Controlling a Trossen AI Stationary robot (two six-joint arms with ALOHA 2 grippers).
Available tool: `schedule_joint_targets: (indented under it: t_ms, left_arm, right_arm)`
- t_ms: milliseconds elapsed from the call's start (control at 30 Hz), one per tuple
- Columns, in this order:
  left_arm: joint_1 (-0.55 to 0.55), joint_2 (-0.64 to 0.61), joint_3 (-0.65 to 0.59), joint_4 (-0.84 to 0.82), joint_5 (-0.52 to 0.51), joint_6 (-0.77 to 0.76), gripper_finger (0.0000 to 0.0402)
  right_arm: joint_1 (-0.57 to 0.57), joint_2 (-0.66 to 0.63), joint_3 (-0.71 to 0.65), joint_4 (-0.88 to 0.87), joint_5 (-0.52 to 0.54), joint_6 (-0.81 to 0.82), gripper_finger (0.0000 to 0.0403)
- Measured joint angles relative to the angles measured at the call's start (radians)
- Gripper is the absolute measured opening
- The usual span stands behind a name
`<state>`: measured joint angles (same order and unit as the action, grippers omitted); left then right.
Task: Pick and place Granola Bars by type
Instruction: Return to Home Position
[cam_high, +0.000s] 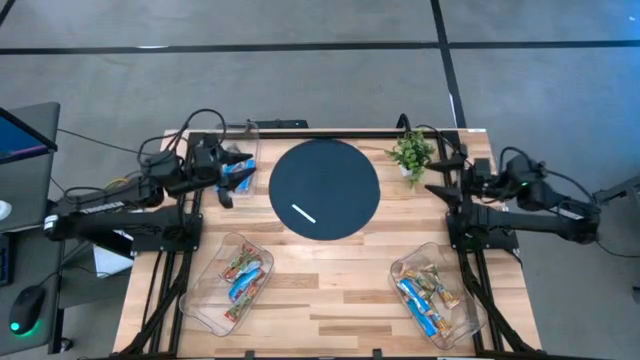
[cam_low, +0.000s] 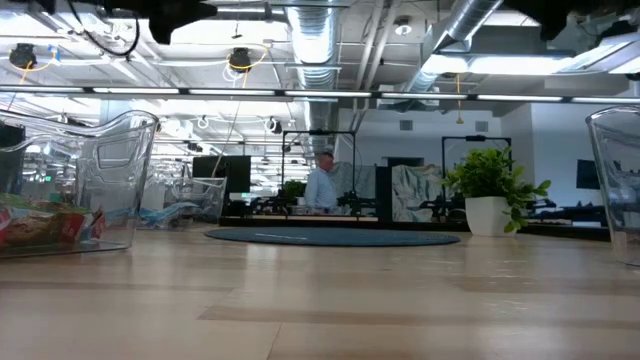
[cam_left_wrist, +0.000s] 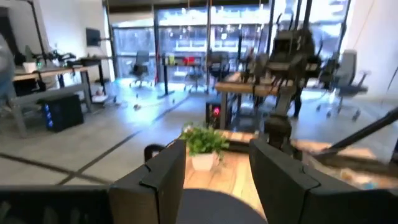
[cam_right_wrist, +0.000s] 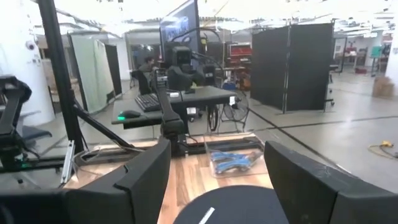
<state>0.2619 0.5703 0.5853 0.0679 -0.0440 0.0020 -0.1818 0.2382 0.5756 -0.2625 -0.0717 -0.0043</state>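
The left gripper (cam_left_wrist: 217, 154) is partly open and holds nothing. From above it sits over the table's (cam_high: 330, 300) far left corner, where it partly hides a clear tray (cam_high: 250, 130). The bright blue Granola Bars (cam_high: 241, 170) in that tray show only in part, so their count cannot be told.

The right gripper (cam_right_wrist: 217, 149) is also partly open and empty. It is raised at the table's right edge, beside a small potted plant (cam_high: 410, 152).

Between the two arms lies a round dark mat (cam_high: 340, 175) with a thin white stick (cam_high: 303, 213) on it and no bars.

At the front left, a second clear tray (cam_high: 205, 310) holds red multicoloured bars (cam_high: 237, 264) and one blue one. At the front right, a third tray (cam_high: 472, 322) holds tan bars (cam_high: 437, 285) mixed with blue ones. The bars overlap, so exact numbers are hard to make out.

In the low view both front trays are cut off by the picture's edges, and only a red wrapper shows behind the left tray's wall. The arms appear there only as dark shapes at the top. A person (cam_low: 322, 185) stands far off in the room behind the table.
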Motion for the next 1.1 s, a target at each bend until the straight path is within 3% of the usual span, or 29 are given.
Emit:
schedule_joint_targets:
  t_ms: [167, 267, 567, 800, 1100]
  left_arm:
    - [-0.010, -0.062, -0.096, 0.115, 0.035, -0.054, 0.0171]
    - [-0.032, -0.105, -0.132, 0.117, 0.037, -0.065, 0.0171]
    - [-0.109, -0.271, -0.231, 0.134, -0.052, -0.066, 0.0171]
    - [-0.147, -0.363, -0.291, 0.136, -0.101, -0.067, 0.0171]
    - [-0.174, -0.383, -0.344, 0.143, -0.128, -0.083, 0.0171]
  right_arm:
    - [0.015, -0.005, -0.124, 0.159, 0.002, 0.023, 0.0253]
    - [0.030, -0.032, -0.164, 0.149, -0.002, 0.023, 0.0253]
    - [0.100, -0.237, -0.293, 0.189, 0.045, 0.025, 0.0253]
    - [0.159, -0.219, -0.354, 0.199, 0.078, 0.069, 0.0253]
    - [0.222, -0.222, -0.426, 0.308, 0.106, 0.061, 0.0253]
